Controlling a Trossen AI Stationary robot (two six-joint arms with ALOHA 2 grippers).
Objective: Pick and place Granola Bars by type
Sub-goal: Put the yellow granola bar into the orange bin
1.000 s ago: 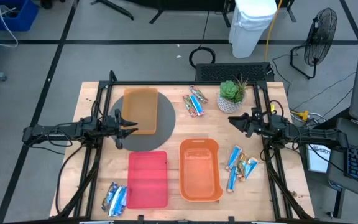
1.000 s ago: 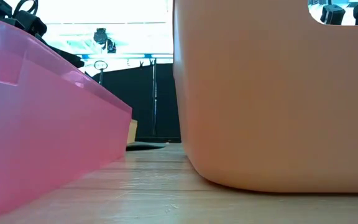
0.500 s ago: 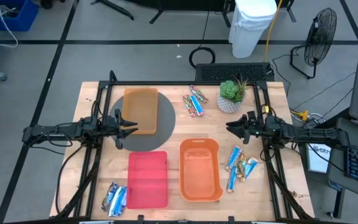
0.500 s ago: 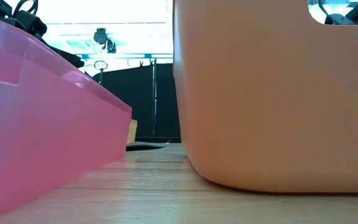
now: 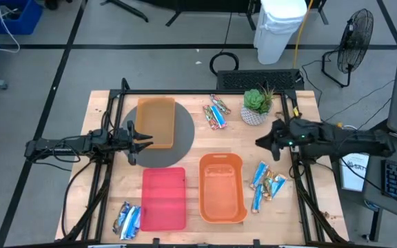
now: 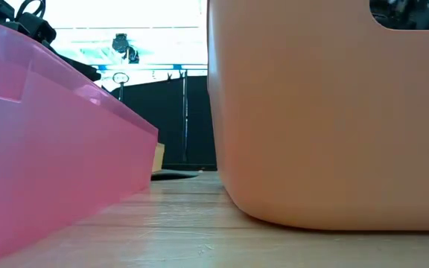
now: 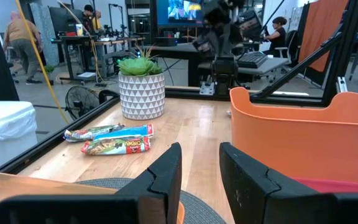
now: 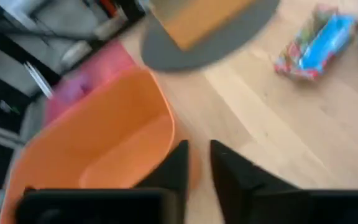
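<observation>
Sorting station, stock not yet handled: all three bins read empty from above, so the work is judged to be at its opening reach. Right gripper (image 5: 261,142): carried above the boards near the table's right side, fingers (image 8: 178,163) close together with only a narrow slot between them, nothing held; its wrist camera looks down past them onto the large orange tray (image 8: 104,143), which lies just ahead and below. Granola Bars, lot one (image 5: 266,183): a loose cluster of blue and brown-orange wrappers lying beside that tray, a short way nearer the table's front edge than the right gripper and closest to it of all lots. Lot two (image 5: 216,114): mixed wrappers ahead of the right gripper toward the table's back edge, next to the potted plant (image 5: 257,105). Lot three (image 5: 127,219): silvery-blue wrappers by the red tray (image 5: 163,198), well apart from both tools. Left gripper (image 5: 135,142): waiting over the grey round mat (image 5: 182,140) just beside the smaller orange tray (image 5: 156,122), fingers (image 7: 163,180) parted, empty. Next move, as judged: the right gripper must spread its fingers, swing over lot one, and descend on a single bar without dragging its neighbours.
</observation>
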